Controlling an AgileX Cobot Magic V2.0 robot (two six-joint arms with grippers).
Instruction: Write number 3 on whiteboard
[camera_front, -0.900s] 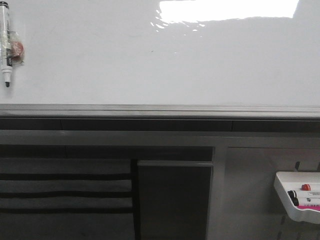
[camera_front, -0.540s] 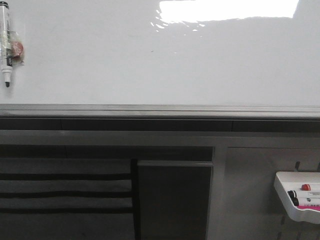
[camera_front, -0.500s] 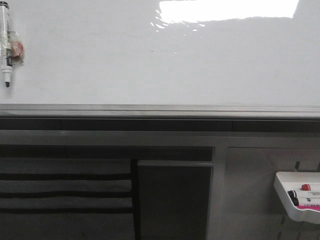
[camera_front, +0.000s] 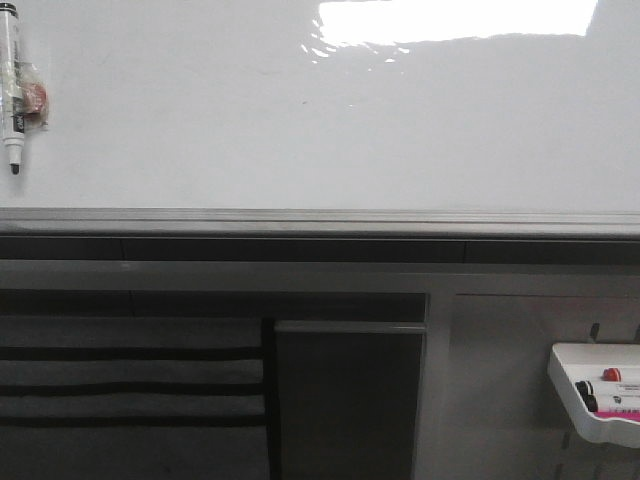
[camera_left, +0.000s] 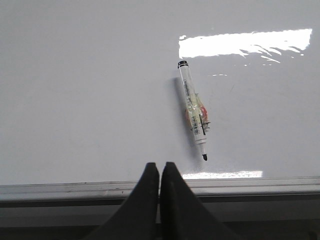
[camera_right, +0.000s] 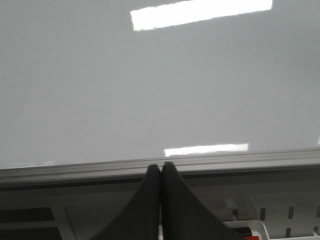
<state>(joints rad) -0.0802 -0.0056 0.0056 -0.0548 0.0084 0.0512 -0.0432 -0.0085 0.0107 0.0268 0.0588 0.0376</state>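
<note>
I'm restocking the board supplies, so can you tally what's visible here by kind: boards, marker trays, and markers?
Whiteboard: 1
White marker tray: 1
Marker on the board: 1
Markers in the tray: at least 2 (one red-capped, one black-capped; more may be cut off at the frame edge)
Total: 5 things counted

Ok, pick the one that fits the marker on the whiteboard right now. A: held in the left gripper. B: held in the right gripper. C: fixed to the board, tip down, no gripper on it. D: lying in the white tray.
C: the marker sits against the whiteboard tip down, while the left gripper and the right gripper are both shut on nothing, apart from it.
</note>
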